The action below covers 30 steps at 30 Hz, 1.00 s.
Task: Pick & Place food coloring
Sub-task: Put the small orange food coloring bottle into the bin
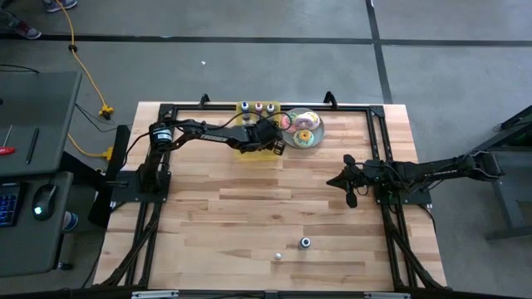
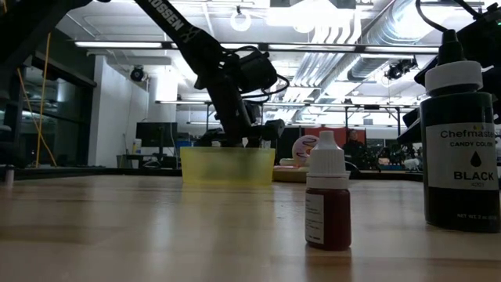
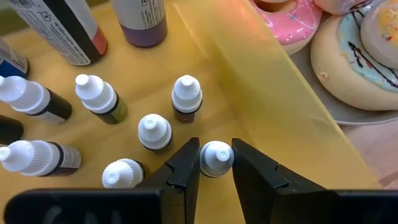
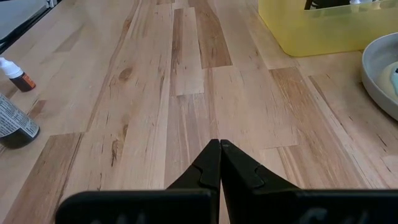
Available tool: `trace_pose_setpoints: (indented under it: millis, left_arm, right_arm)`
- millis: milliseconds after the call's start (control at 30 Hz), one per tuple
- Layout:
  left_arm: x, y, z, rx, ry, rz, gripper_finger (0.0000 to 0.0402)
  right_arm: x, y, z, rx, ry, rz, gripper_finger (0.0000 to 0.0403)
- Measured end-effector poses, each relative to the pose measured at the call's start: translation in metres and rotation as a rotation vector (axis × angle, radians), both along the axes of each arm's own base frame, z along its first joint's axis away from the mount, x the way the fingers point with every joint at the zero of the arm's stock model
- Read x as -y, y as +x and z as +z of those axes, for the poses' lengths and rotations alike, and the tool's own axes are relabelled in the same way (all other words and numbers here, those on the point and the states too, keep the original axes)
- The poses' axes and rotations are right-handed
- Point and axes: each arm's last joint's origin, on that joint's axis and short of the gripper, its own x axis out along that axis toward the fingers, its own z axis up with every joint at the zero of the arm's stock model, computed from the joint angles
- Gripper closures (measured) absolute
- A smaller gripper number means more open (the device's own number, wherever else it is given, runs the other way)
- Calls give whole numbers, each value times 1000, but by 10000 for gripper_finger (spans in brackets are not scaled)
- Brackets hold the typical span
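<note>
Several tiny white-capped food coloring bottles [image 3: 99, 96] stand on the floor of the yellow tray [image 1: 246, 155] at the table's far side. My left gripper [image 3: 216, 144] reaches down into the tray and is shut on one of them [image 3: 216, 158]. Two more bottles stand near the table's front edge: a small red one [image 2: 327, 196] and a larger black one [image 2: 458, 149]. My right gripper [image 4: 219, 144] waits shut above the bare wood at the table's right side [image 1: 345, 184]. My left gripper pinches the white cap [image 3: 205, 160] of a small bottle between its two fingers, one on each side. The fingers slant down into the tray from the table's left. The cap hides the bottle's body, so whether it stands on the tray floor cannot be told.
A round plate of frosted doughnuts [image 1: 303, 129] sits right beside the tray's right wall [image 3: 261, 81]. Larger bottles [image 3: 146, 22] stand at the tray's far end. Bare wood stretches between the tray and the two bottles at the front.
</note>
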Motion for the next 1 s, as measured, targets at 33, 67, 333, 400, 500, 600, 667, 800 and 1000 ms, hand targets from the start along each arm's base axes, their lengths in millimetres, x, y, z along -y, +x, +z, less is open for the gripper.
trace_pose_setpoints:
  millis: [33, 67, 333, 400, 500, 600, 667, 800, 1000]
  left_arm:
    - [0, 0, 0, 0, 0, 0, 316]
    - [0, 0, 0, 0, 0, 0, 316]
    - [0, 0, 0, -7, -3, -22, 316]
    - [0, 0, 0, -8, -2, -23, 316]
    - [0, 0, 0, -15, 3, -33, 316]
    - [0, 0, 0, -21, 7, -42, 316]
    - [1, 0, 0, -21, 7, -43, 316]
    - [1, 2, 2, -15, -4, -63, 316]
    - [0, 5, 9, -14, 2, -83, 316]
  right_arm:
    - [0, 0, 0, 0, 0, 0, 402]
    - [0, 0, 0, 0, 0, 0, 402]
    - [0, 0, 0, 0, 0, 0, 402]
    - [0, 0, 0, 0, 0, 0, 402]
    - [0, 0, 0, 0, 0, 0, 402]
    - [0, 0, 0, 0, 0, 0, 402]
    - [0, 0, 0, 0, 0, 0, 402]
    - [0, 0, 0, 0, 0, 0, 402]
    - [0, 0, 0, 0, 0, 0, 402]
